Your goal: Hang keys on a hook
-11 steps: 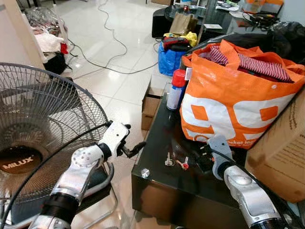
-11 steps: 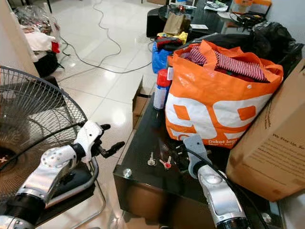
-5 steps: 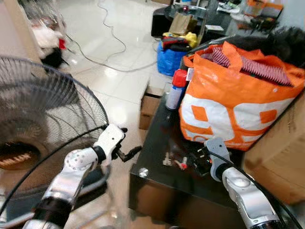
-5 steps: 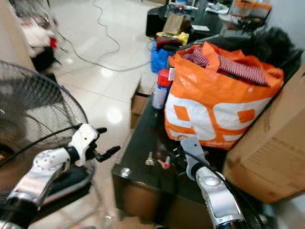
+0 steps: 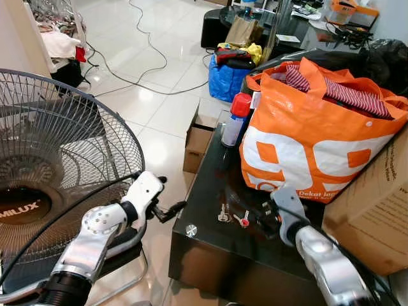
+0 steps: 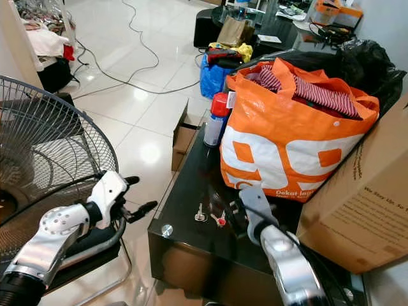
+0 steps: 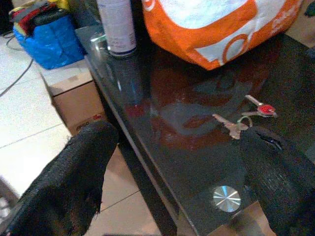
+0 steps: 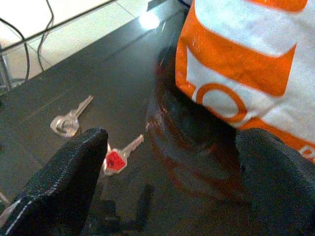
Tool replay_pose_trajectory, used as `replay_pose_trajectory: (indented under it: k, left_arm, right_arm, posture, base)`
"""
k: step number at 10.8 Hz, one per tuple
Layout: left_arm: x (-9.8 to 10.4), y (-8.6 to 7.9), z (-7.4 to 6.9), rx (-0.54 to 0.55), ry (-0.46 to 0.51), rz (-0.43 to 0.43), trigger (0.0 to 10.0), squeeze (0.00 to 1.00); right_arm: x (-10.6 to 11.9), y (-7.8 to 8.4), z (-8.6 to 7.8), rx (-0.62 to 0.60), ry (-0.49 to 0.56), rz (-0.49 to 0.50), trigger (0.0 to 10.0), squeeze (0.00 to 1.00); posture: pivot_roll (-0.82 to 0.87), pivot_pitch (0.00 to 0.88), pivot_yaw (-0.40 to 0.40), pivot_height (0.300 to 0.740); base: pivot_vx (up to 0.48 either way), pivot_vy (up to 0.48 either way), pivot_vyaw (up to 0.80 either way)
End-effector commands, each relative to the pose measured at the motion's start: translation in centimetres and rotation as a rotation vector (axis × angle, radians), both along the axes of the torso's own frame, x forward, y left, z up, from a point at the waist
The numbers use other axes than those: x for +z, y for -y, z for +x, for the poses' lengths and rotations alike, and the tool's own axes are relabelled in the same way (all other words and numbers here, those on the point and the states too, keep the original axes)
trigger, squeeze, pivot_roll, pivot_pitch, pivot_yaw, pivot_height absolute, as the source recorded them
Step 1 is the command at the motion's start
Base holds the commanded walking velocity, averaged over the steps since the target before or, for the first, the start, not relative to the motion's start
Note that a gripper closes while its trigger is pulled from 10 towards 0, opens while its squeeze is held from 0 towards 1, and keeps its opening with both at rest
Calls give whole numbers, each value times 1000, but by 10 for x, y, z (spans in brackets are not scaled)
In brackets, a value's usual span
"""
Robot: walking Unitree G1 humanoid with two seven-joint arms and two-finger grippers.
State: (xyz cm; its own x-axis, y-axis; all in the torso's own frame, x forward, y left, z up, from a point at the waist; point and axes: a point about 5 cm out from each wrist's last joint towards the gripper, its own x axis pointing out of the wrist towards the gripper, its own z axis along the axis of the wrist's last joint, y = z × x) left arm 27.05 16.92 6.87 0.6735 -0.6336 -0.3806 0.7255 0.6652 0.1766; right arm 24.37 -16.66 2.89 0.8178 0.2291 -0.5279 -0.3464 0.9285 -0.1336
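- While the keys lie near the black table's front edge, I keep the right gripper, fingers spread, just beside them.
- I'd lower it squarely over the red-tagged key before closing.
- Left gripper hovers open off the table's left edge.

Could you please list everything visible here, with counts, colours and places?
keys: two on one ring, one silver, one red-headed, near the table's front edge
table: one, black glass
bag: one, orange and white, on the table, striped cloth inside
spray can: one, white with red cap, on the table beside the bag
cardboard boxes: two, brown, one right of the bag, one on the floor left of the table
fan: one, grey grille, on the left
blue bag: one, on the floor beyond the table
left hand: open, off the table's left edge
right hand: open, over the table by the keys
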Motion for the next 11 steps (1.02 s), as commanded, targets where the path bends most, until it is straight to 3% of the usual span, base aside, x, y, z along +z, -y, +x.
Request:
replay_pose_trajectory:
  k: [1,4,8,11]
  left_arm:
    - [3,7,-1,-27,6,-22,10000,0]
    - [-2,10,-9,-22,-11,-30,10000,0]
    - [-5,6,-17,-17,-30,-18,10000,0]
    - [-10,20,-17,25,1,-54,10000,0]
  right_arm:
    - [4,4,-2,-14,16,-8,10000,0]
    - [2,9,-9,-3,-1,-23,10000,0]
    - [2,2,-12,7,-10,-15,10000,0]
    - [10,25,-12,-61,16,-52,10000,0]
  posture:
    - [-35,0,-99,740]
    - [-38,0,-114,740]
    - [-39,0,-127,740]
    - [-99,0,-105,740]
  base:
    - [0,0,0]
    - [0,0,0]
    - [0,0,0]
    - [0,0,0]
